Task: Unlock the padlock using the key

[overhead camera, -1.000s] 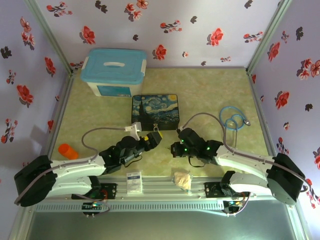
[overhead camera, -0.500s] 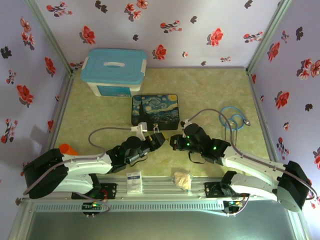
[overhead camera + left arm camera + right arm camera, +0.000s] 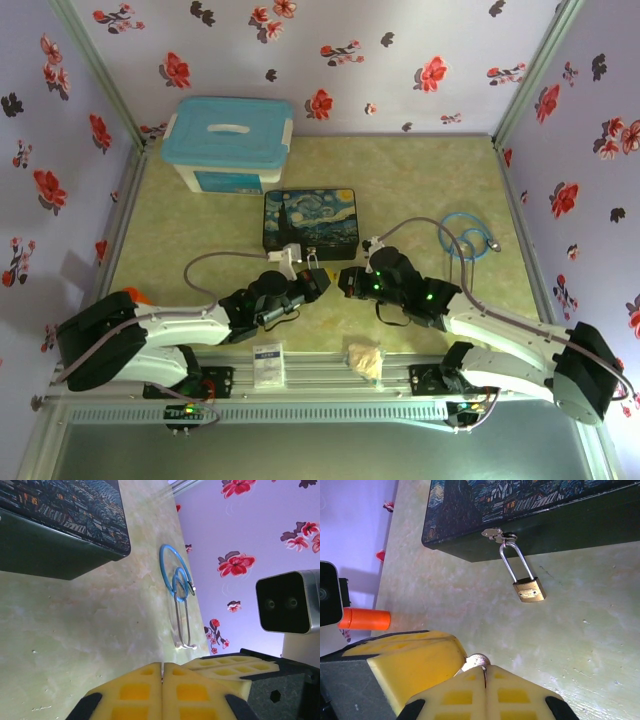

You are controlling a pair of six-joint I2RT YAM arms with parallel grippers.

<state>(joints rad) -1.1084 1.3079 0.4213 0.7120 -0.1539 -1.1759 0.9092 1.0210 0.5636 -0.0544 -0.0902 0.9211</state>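
The dark starry-night box (image 3: 310, 222) lies mid-table. The brass padlock (image 3: 530, 590) hangs by its silver shackle from the box's clasp (image 3: 495, 534) and rests on the table; it is also seen at the box's near edge (image 3: 315, 259). My right gripper (image 3: 485, 669) is shut on the key (image 3: 479, 660), whose round silver head pokes out at the fingertips. My left gripper (image 3: 162, 666) is shut, with the key's head between its pads. The two grippers meet tip to tip (image 3: 332, 282) just in front of the padlock, the left fingers holding the key's head.
A blue stethoscope (image 3: 466, 238) lies right of the box. A blue-lidded bin (image 3: 228, 143) stands at the back left. An orange bottle (image 3: 364, 619) lies at the left, behind my left arm. A beige paper wad (image 3: 365, 357) and a small white packet (image 3: 268, 363) sit on the near rail.
My left gripper has reached right and forward until it meets the right gripper. The right gripper has shifted slightly left and away from me. The padlock has stayed put.
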